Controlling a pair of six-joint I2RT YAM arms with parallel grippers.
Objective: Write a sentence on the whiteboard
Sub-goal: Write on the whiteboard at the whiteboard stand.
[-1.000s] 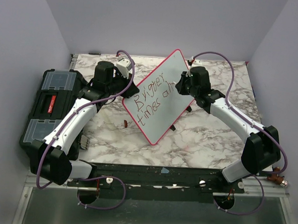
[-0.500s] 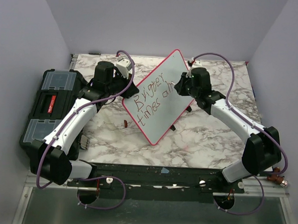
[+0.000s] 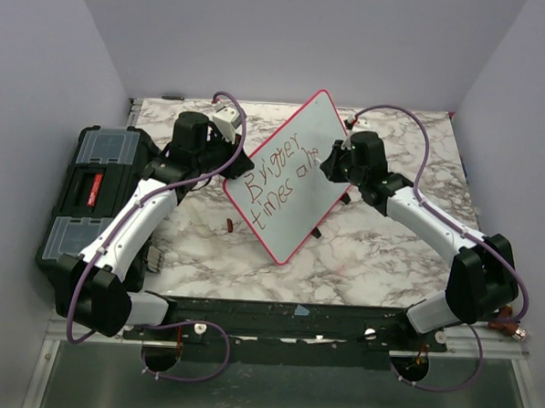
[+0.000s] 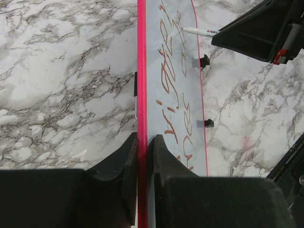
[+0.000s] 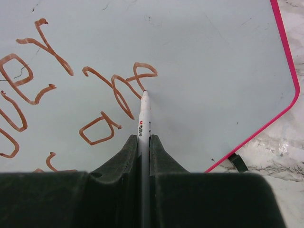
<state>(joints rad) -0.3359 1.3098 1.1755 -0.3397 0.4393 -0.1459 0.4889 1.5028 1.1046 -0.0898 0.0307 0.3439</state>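
Note:
The whiteboard [image 3: 300, 201], pale with a red-pink frame, stands tilted on the marble table. My left gripper [image 4: 142, 142] is shut on its pink left edge [image 4: 141, 71]. The sentence [image 3: 275, 181] runs in two lines of reddish-brown lettering, also seen in the left wrist view [image 4: 172, 85] and the right wrist view [image 5: 47, 95]. My right gripper [image 5: 144, 142] is shut on a white marker [image 5: 144, 118]; its tip touches the board at the last stroke, after "ah". In the top view the right gripper [image 3: 332, 161] sits at the board's right side.
A black toolbox [image 3: 90, 190] with clear lid compartments lies at the left table edge. A small dark red cap-like piece [image 3: 229, 225] lies on the marble below the board. Black clip feet [image 4: 204, 61] show behind the board. Purple cables loop over both arms.
The right gripper with the marker has shifted slightly down the board, and the last letter has gained a stroke. The left arm and board have stayed put.

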